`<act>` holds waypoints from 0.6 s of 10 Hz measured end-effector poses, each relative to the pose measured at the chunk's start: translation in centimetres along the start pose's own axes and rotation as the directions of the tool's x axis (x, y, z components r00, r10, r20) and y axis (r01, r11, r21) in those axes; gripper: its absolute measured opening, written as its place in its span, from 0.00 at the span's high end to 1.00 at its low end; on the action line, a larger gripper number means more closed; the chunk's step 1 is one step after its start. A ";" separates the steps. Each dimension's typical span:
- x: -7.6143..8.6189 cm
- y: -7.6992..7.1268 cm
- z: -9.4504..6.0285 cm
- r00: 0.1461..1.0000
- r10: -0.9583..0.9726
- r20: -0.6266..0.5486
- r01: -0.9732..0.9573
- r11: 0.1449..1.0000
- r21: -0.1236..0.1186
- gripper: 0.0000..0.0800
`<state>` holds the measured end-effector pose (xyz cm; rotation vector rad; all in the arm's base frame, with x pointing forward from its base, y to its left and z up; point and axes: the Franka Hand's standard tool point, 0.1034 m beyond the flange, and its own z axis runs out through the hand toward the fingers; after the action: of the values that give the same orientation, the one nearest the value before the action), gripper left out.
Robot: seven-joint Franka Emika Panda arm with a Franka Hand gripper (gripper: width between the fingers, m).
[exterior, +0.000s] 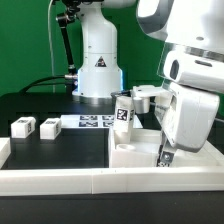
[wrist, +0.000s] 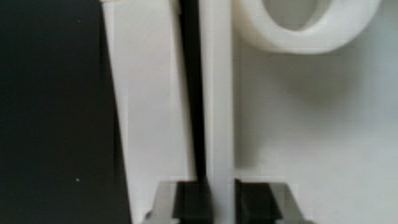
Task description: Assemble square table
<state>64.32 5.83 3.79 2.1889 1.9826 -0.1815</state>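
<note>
Seen from the exterior view, the robot arm hangs on the exterior view's right, its end effector down at the white square tabletop, which lies on the table against the long border wall. One tagged leg stands upright at the tabletop's far edge. A second leg and a third leg lie well apart from it, near the marker board. The grip is unclear here. The wrist view shows it: the end effector pinches the tabletop's raised rim, one dark finger on each side, with a round socket near.
</note>
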 end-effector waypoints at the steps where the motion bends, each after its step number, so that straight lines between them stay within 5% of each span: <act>1: -0.1 0.0 0.0 1.000 -0.006 0.001 0.006 1.000 0.001 0.92; 6: 0.7 0.3 -0.3 0.999 -0.033 0.012 0.033 0.999 0.014 0.92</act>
<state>64.72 6.52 3.92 2.1592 2.0173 -0.2128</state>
